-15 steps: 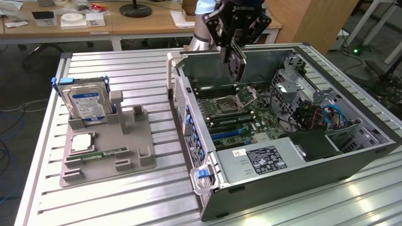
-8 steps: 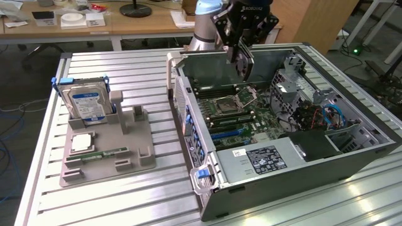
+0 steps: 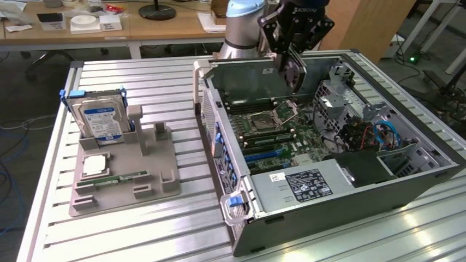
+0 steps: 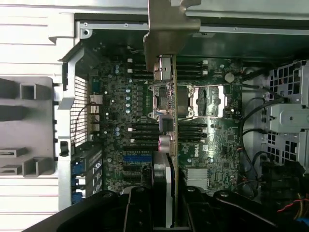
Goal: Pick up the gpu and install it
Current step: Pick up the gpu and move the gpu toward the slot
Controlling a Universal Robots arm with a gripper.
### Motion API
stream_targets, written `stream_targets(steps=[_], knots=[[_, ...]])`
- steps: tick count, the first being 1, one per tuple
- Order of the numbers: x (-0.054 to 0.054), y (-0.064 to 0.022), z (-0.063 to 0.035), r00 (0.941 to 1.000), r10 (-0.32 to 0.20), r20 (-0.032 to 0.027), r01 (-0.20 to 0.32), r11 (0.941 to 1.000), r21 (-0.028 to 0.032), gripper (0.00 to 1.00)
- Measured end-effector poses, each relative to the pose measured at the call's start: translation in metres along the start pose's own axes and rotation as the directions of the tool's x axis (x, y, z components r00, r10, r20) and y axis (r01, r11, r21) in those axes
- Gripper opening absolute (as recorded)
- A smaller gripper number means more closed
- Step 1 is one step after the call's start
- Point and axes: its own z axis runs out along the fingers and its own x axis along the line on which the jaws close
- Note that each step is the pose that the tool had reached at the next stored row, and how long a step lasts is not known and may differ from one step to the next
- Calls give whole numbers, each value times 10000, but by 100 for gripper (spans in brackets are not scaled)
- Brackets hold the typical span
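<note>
Jaws of gripper (image 3: pixel 290 57) tight on gpu (image 3: pixel 297 76) above motherboard (image 3: pixel 280 136); label (image 3: pixel 306 184) illegible.

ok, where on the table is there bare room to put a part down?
Bare table beyond the grey fixture, the strip between fixture and PC case, and the near corner in front of the fixture. Crowded: the fixture's slots and the case interior, with the tool holding the gpu over it.
</note>
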Motion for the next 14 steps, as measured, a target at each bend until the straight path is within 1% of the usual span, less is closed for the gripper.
stream_targets(steps=[14], knots=[[-321,2,10,10000,1,0,-1,10000,1,28]])
